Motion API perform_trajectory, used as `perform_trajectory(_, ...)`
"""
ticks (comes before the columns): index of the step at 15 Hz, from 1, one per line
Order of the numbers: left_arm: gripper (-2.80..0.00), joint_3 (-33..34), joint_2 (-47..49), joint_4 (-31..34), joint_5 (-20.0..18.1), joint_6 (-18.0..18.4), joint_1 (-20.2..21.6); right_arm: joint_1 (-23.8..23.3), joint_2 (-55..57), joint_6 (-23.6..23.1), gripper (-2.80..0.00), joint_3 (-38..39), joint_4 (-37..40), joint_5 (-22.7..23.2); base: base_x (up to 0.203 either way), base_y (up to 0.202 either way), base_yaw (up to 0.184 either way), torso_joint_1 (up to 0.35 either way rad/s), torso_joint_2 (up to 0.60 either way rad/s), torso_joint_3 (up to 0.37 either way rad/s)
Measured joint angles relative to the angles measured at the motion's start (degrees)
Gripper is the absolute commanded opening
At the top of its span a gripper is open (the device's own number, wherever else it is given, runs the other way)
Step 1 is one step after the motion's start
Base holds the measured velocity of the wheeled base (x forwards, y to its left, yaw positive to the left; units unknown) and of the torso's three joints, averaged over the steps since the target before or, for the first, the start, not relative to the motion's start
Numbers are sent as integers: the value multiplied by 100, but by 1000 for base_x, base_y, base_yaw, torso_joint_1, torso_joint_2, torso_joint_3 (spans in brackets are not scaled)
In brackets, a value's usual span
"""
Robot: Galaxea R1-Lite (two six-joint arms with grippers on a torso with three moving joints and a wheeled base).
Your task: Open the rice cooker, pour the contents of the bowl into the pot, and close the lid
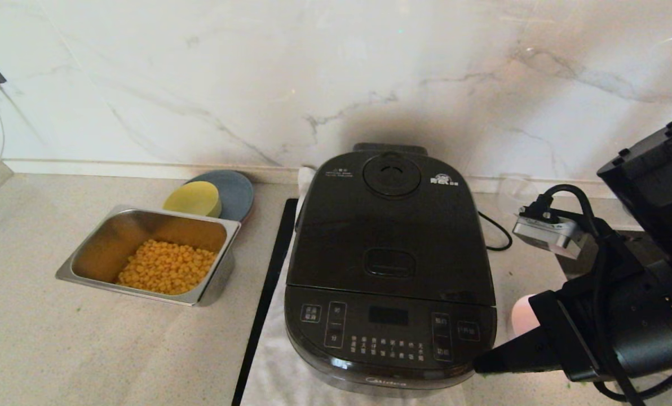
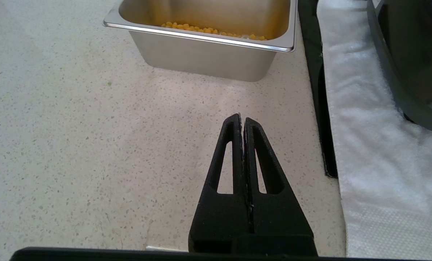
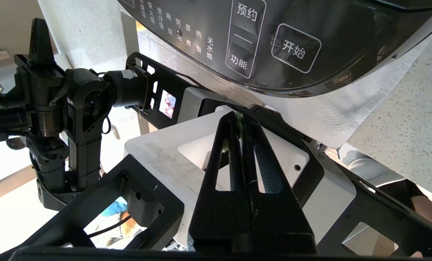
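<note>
The large glossy black rounded-square rice cooker [image 1: 390,265] sits at the centre of the head view on a white paper towel [image 1: 274,361], its hinged black lid [image 1: 391,225] down, its button panel facing the bottom edge and its hinge toward the marble wall at the top. My right gripper [image 1: 485,363] is tilted steeply down at the lower right, pointing left at the cooker's front corner, its fingers pressed together with green bits stuck between them, and the small pale pink-white bowl [image 1: 521,316] peeks out just behind it. My left gripper [image 2: 242,121] is also closed, hanging over the speckled counter [image 2: 74,145] short of the rectangular steel tray [image 2: 208,54] of yellow corn kernels [image 1: 167,267].
</note>
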Motion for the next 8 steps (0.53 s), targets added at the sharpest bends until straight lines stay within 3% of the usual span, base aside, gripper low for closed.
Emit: perform_trajectory(8, -280, 0, 0, 0, 0, 0, 0, -106, -11, 2, -280, -180, -16, -5, 0, 0, 0, 0, 0, 0)
